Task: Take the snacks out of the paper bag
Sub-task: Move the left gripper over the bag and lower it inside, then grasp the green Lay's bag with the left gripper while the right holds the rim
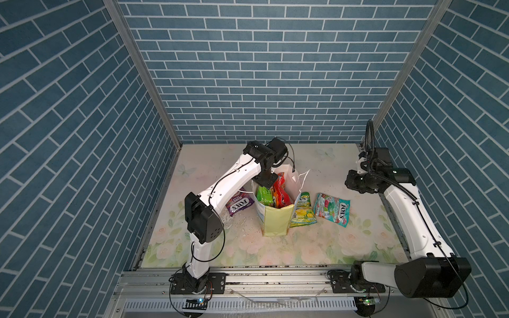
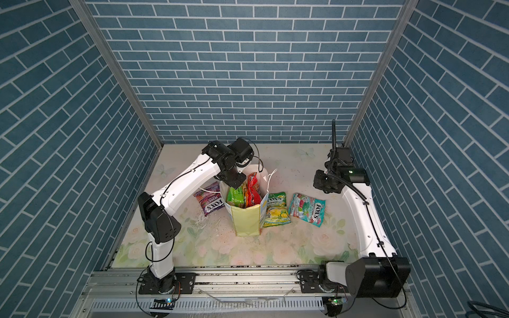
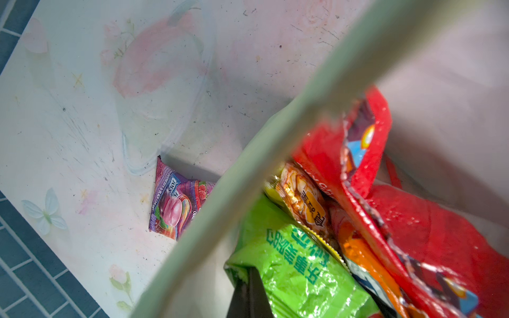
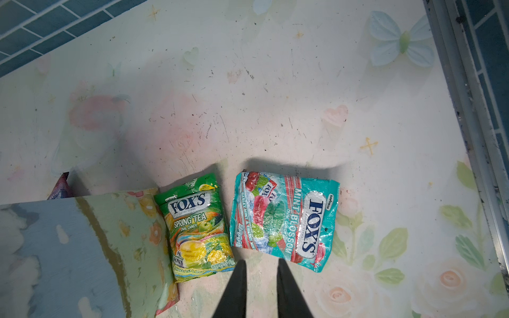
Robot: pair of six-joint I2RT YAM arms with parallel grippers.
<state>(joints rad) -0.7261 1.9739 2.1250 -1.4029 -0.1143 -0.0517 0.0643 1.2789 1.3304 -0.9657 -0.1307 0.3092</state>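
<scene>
The paper bag (image 1: 274, 220) (image 2: 246, 220) stands upright mid-table with its mouth open. Inside it stand a bright green chip bag (image 1: 265, 196) (image 3: 297, 261), a red pack (image 1: 281, 190) (image 3: 413, 220) and a small orange pack (image 3: 303, 198). My left gripper (image 1: 263, 185) (image 3: 249, 272) reaches into the bag's mouth and is shut on the top corner of the green chip bag. A purple FOX'S pack (image 1: 239, 205) (image 3: 176, 203) lies on the table left of the bag. My right gripper (image 1: 351, 184) (image 4: 260, 261) hovers open and empty above the table at the right.
Right of the bag lie a yellow-green FOX'S pack (image 1: 303, 210) (image 4: 198, 225), touching the bag's side, and a teal FOX'S pack (image 1: 332, 209) (image 4: 283, 220). The bag's white cord handles (image 1: 303, 176) hang outward. A metal rail (image 4: 468, 137) edges the table at the right.
</scene>
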